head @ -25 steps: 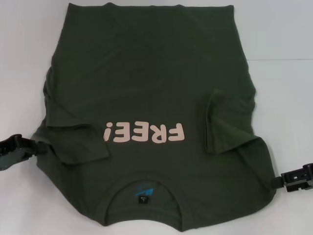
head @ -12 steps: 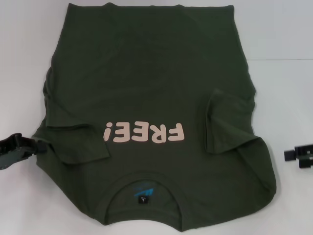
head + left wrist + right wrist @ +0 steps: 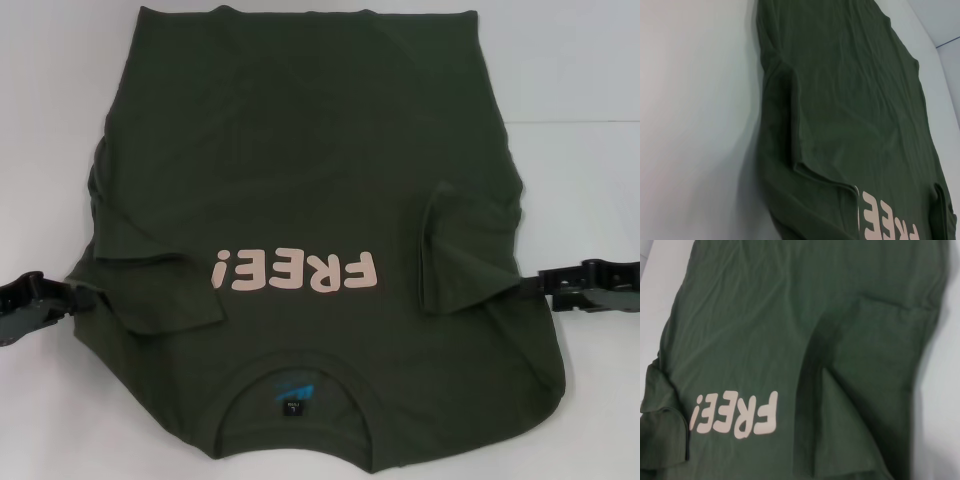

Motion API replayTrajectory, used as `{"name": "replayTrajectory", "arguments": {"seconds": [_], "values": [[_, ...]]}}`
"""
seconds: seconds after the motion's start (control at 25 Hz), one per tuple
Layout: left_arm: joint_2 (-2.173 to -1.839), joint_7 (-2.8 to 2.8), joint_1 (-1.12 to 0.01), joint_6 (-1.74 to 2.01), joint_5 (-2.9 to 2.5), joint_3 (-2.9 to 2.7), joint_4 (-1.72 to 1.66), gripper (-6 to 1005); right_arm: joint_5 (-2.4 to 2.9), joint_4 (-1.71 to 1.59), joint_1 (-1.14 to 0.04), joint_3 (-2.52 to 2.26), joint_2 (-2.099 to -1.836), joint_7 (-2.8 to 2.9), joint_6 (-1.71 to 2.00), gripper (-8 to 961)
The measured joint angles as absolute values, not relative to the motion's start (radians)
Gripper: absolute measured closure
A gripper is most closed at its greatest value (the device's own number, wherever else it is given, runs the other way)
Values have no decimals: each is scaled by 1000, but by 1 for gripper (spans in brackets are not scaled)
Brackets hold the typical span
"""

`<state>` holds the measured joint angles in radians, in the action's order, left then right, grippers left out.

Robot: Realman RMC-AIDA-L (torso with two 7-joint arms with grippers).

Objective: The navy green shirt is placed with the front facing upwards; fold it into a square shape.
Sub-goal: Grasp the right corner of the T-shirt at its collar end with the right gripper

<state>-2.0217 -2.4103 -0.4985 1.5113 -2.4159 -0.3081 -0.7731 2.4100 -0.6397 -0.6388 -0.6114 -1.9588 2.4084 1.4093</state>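
The navy green shirt [image 3: 310, 200] lies face-up, sleeves folded in, body unfolded; left gripper [image 3: 75, 298] at nine o'clock, right gripper [image 3: 535, 282] at three; whether either's fingers are closed, I cannot tell.

White table [image 3: 590, 70] — plain (one faint seam) — throughout.

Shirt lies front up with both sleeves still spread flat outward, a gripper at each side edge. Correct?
Not quite. In the head view both sleeves of the navy green shirt are folded inward onto its front. The rest holds: front up, left gripper and right gripper at the side edges.
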Motion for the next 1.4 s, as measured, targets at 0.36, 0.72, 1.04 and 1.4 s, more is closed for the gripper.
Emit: {"name": "replayTrajectory", "arguments": {"seconds": [0.36, 0.72, 1.04, 1.4], "values": [[-2022, -2409, -496, 1510, -2414, -305, -773, 973, 2391, -559, -715, -676, -1993, 2378, 1351, 338], [-2022, -2409, -499, 1509, -2406, -306, -773, 972, 2288, -562, -752, -688, -2009, 2290, 1521, 345], [-2022, -2408, -494, 1511, -2402, -305, -775, 972, 2292, -569, -666, -686, -1898, 2362, 1594, 351], [-2022, -2409, -493, 1509, -2402, -305, -775, 973, 2358, -569, -606, -691, -1863, 2378, 1605, 358]]}}
